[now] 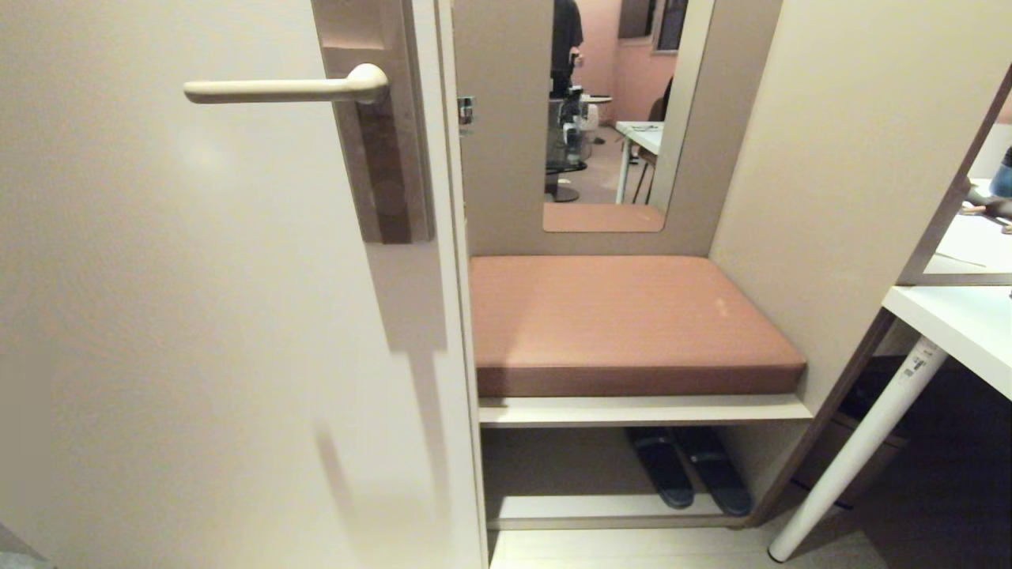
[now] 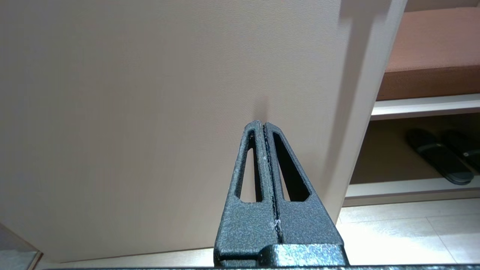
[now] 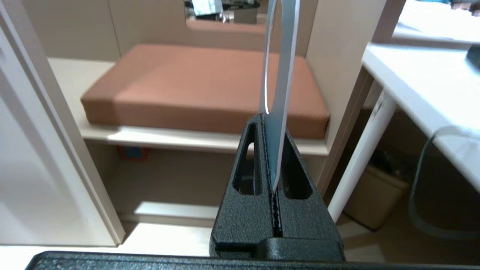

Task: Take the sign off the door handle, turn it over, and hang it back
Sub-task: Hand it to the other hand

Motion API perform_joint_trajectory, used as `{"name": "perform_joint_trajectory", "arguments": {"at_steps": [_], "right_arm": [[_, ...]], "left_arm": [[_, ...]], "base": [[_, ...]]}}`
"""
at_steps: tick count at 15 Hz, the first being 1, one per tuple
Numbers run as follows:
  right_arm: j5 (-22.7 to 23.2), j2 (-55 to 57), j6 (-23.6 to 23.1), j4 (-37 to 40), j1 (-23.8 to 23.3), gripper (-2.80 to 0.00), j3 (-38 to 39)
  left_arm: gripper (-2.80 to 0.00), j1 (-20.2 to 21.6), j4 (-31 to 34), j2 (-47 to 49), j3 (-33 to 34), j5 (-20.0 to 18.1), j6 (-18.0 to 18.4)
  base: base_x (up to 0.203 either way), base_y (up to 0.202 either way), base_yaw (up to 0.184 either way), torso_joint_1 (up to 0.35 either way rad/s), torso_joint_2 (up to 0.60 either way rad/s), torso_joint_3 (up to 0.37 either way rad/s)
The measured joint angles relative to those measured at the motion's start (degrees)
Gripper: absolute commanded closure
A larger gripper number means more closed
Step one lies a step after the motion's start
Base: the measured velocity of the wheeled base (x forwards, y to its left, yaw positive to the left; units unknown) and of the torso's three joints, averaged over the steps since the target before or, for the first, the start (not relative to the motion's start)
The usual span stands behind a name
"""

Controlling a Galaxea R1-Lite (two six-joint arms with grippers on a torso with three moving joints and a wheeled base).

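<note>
sign (image 3: 279, 75) | pinched edge-on in the closed right gripper (image 3: 273, 150), off the bare door handle (image 1: 288, 89) | left gripper (image 2: 264, 127) closed, empty, near the door | hole is best kept level with the lever tip before threading

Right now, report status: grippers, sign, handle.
Right gripper shut on the sign, held edge-on, off the door. Left gripper shut, empty, low by the door. Door handle bare, nothing blocking it.

Dark speckled slotted left gripper (image 2: 264, 125) (right gripper (image 3: 270, 120) blacker).
</note>
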Motion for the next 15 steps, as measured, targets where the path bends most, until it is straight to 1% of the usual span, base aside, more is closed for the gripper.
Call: {"name": "perform_joint_trajectory", "arguments": {"at_steps": [9,13,15], "right_arm": [[0.1,24.6,0.1,-1.2,0.0,0.00,-22.3],[0.4,35.8,0.1,-4.4,0.0,0.00,-29.6],[2.3,39.6,0.0,-5.1,-0.1,0.00,-32.2]], "left_arm": [[0.00,-0.2,0.1,0.0,0.0,-0.6,0.4],[0.00,-0.2,0.1,0.0,0.0,-0.6,0.4],[0.00,-0.2,0.2,0.0,0.0,-0.7,0.8]], "base": [[0.000,0.000,0.000,0.000,0.00,0.000],[0.000,0.000,0.000,0.000,0.00,0.000],[0.000,0.000,0.000,0.000,0.00,0.000]]}}
